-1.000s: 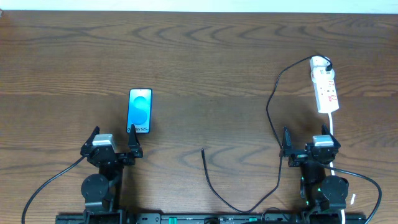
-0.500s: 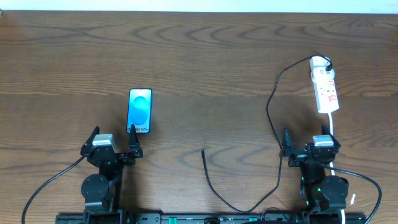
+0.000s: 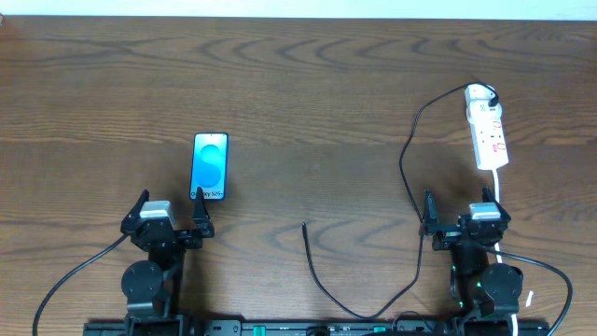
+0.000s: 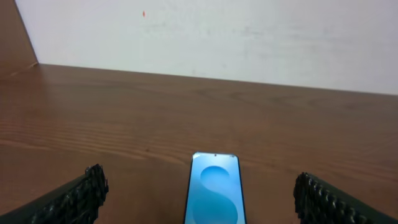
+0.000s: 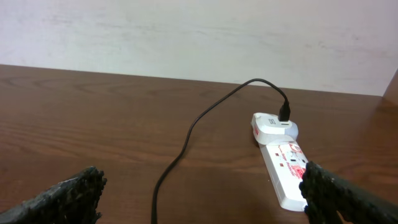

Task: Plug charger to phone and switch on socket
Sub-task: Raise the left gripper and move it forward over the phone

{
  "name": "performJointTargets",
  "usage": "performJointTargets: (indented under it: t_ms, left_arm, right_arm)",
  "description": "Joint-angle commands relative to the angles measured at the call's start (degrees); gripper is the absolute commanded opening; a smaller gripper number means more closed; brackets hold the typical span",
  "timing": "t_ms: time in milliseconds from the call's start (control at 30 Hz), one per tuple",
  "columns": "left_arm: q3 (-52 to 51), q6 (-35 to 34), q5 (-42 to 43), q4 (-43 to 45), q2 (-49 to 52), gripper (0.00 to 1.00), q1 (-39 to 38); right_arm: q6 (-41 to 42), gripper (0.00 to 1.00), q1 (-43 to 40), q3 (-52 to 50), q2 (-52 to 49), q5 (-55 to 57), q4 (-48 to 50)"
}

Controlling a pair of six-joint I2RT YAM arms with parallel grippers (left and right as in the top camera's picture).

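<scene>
The phone lies flat at the left middle of the table, its blue screen lit. My left gripper stands open just short of its near end; in the left wrist view the phone lies between the spread fingers without touching them. The white socket lies at the far right. The charger, a thin black cable, runs from a white adapter at the socket's far end and loops along the front to its free tip. My right gripper is open and empty, near the socket.
The socket's white cord runs to the front past my right gripper. Thicker black robot cables trail at the front corners. A white wall stands behind the table's far edge.
</scene>
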State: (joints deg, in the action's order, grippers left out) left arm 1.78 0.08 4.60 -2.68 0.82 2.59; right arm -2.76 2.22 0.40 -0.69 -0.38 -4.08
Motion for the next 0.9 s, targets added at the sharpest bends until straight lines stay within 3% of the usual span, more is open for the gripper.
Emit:
performJointTargets:
  t_ms: [0,400,867]
  left_arm:
    - [1.7,2.1,1.4,-1.4,1.6,0.98,0.3]
    - [11.2,7.9,1.4,-0.9,16.5,0.98,0.3]
    - [31.2,7.8,1.4,-1.4,38.3,0.98,0.3]
  right_arm:
    - [-0.7,0.99,0.5,-0.1,0.3,0.4,-0.3]
    - [-0.7,0.99,0.5,-0.1,0.3,0.4,-0.3]
    - [-0.7,0.99,0.5,-0.1,0.3,0.4,-0.3]
